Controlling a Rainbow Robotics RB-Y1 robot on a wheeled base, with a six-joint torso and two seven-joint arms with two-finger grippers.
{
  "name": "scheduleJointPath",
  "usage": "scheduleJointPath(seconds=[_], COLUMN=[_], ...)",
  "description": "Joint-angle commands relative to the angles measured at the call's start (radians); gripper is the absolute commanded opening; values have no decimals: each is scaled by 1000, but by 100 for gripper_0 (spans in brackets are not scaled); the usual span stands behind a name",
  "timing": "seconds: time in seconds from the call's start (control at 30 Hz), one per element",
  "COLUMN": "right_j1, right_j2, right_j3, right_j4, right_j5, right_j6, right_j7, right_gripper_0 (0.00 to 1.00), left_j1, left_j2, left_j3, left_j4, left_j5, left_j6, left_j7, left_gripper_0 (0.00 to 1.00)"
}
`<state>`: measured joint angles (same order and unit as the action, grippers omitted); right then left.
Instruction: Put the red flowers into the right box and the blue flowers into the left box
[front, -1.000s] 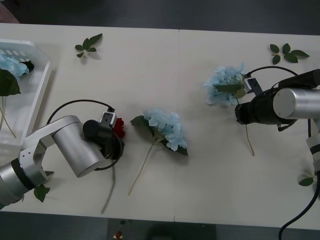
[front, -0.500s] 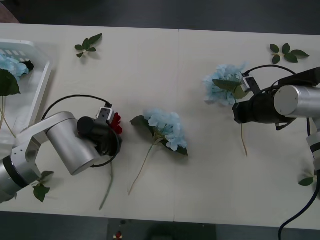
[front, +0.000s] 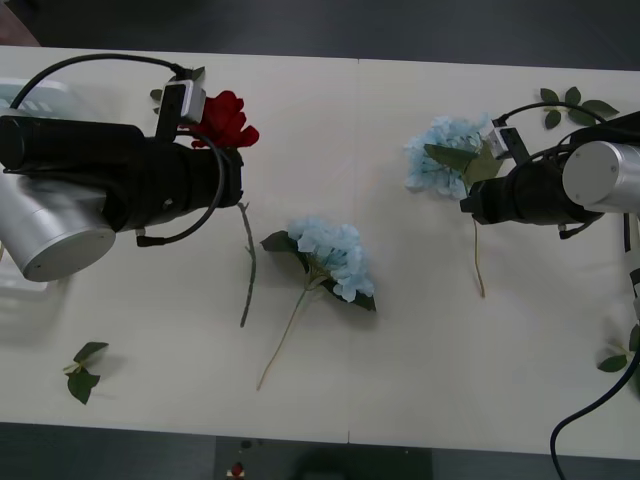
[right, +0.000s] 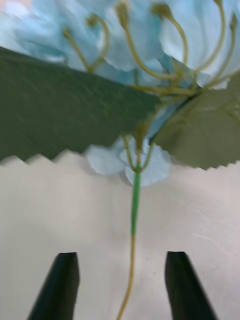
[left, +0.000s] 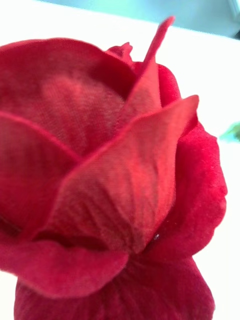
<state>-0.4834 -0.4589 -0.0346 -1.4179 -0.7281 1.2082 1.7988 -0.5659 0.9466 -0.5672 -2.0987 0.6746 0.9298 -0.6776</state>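
Observation:
A red flower (front: 226, 120) is lifted off the table with my left gripper (front: 218, 150) shut on it just under the bloom. Its stem (front: 247, 260) trails down toward the table, and the bloom (left: 110, 165) sits close against the left wrist camera. My right gripper (right: 122, 285) is open low over the table, with the stem (right: 134, 215) of a blue flower (front: 445, 160) running between its black fingers (right: 60, 285). Another blue flower (front: 335, 258) lies mid-table. The left box (front: 22, 90) is mostly hidden behind my left arm. The right box is out of view.
Loose green leaf sprigs lie at the far right (front: 575, 102), the near left (front: 80, 368) and the right edge (front: 614, 362). The table's near edge runs along the bottom of the front view.
My left arm has risen and swung toward the far left, carrying the red flower up off the table. My right gripper edged along the blue flower's stem, which swung slightly left.

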Motion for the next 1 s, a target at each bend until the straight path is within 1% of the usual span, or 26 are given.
scheduleJointPath(seconds=[0.03,0.17,0.3,0.43,0.57,0.7,0.83,1.0], right_j1=[-18,-17,-18,-18,-18,-18,-18,-18], right_j2=[-38,-60,-61,-61,-61,-61,-64,-64], right_j3=[-1,-47,-143,-252,-357,-422,-469,-502], right_j4=[-61,-95,-105,-105,-105,-105,-104,-105], right_j5=[-59,-149,-241,-347,-453,-533,-654,-757], right_j6=[16,77,172,286,398,468,527,567], right_j7=[44,93,205,307,401,447,441,424], right_gripper_0=[94,94,94,94,94,94,94,94], left_j1=[-65,-126,-206,-287,-373,-440,-499,-529], left_j2=[-71,-164,-265,-387,-517,-594,-680,-729], left_j3=[30,30,30,30,30,30,33,32], left_j4=[-58,-56,-27,36,137,230,322,394], left_j5=[-55,-135,-158,-185,-236,-247,-294,-320], left_j6=[-23,-32,-32,-32,-32,-32,-36,-85], left_j7=[64,67,69,70,78,86,130,161], left_gripper_0=[0,0,0,0,0,0,0,0])
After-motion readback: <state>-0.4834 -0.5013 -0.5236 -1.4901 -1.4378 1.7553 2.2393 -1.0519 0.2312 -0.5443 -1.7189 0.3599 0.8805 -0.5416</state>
